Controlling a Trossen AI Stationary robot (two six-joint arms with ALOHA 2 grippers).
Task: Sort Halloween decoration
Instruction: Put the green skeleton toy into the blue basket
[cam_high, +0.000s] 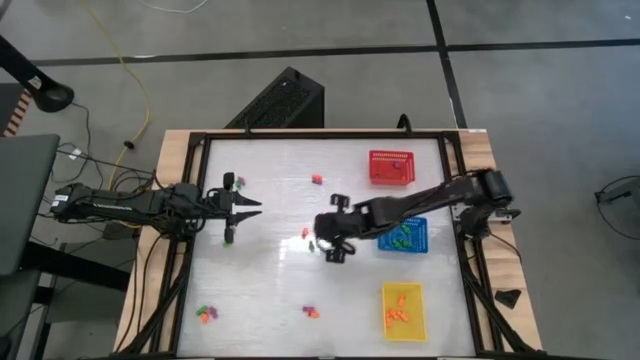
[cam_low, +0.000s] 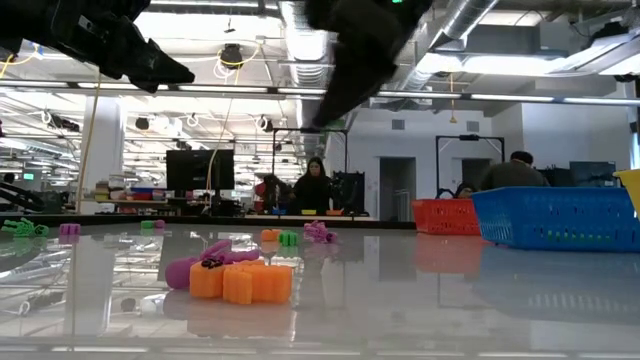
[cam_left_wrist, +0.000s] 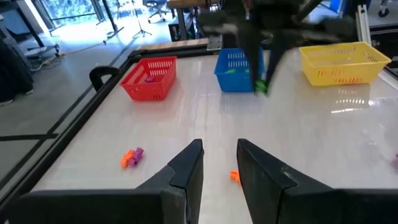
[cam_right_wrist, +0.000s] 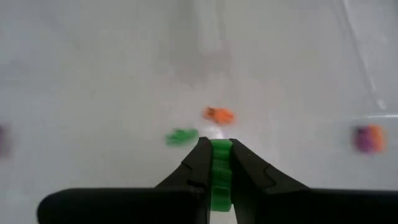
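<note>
A small green trinket (cam_right_wrist: 220, 163) sits clamped between the two fingers of the right gripper (cam_right_wrist: 219, 155), filling the gap between them; in the overhead picture that gripper (cam_high: 330, 243) hangs over the middle of the table, just left of the blue basket (cam_high: 422, 244). On the tabletop beyond the fingertips lie another green piece (cam_right_wrist: 182, 136) and an orange piece (cam_right_wrist: 219, 114), both apart from the gripper. The blue basket already contains green pieces, the yellow basket (cam_high: 388, 292) at lower right contains orange pieces (cam_high: 398, 314), and the red basket (cam_high: 391, 156) stands at upper right. Loose trinkets remain scattered: an orange-and-purple pair (cam_high: 316, 179) above centre, a mixed cluster (cam_high: 207, 314) at lower left, and a further small group (cam_high: 311, 312) at lower centre. The left gripper (cam_high: 247, 209) is at left of centre above the table, its fingers (cam_left_wrist: 184, 168) parted by a narrow gap and holding nothing. From table height, an orange block cluster (cam_low: 242, 282) touches a purple piece (cam_low: 195, 266) in the foreground. People show in the room beyond the table.
</note>
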